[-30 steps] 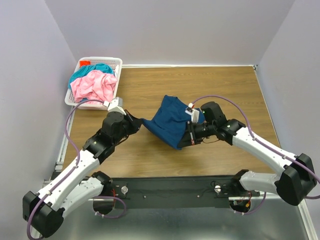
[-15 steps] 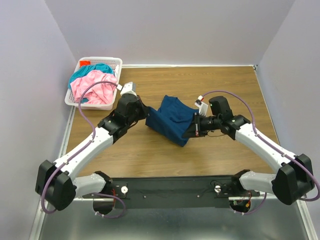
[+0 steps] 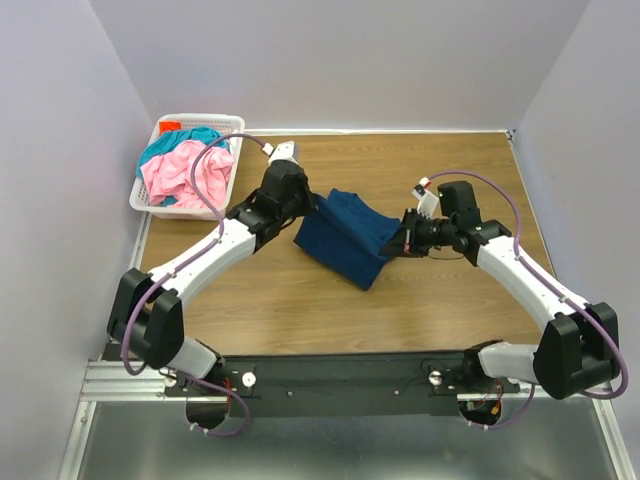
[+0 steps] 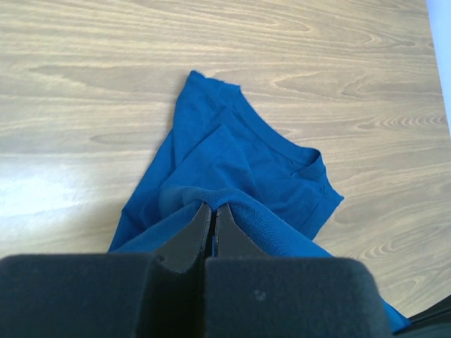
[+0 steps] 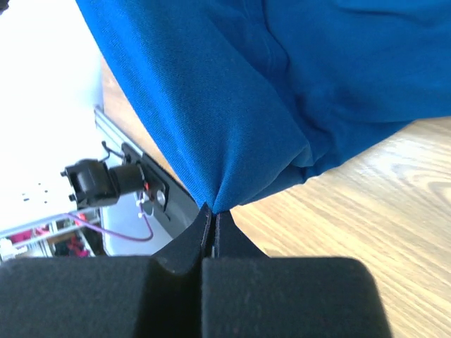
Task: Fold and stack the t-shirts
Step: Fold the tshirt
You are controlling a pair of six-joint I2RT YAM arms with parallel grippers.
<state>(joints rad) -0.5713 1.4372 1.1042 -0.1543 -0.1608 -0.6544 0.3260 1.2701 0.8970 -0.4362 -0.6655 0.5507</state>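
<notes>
left tool [image 4: 213,211]: clamped on dark blue t-shirt [image 3: 345,235] edge
right tool [image 5: 213,215]: clamped on its other edge
change: shirt carried farther up desk [image 3: 450,310]
task: likely folding held edge over part on desk

No writing could be read in any view. A white tag [image 3: 284,150] on the left arm's wrist and a second tag [image 3: 427,196] on the right arm's wrist were too small to make out, as was a red patch [image 3: 170,126] in the basket [image 3: 228,122]. The blue t-shirt [image 3: 345,235] showed only plain cloth in both wrist views.
</notes>
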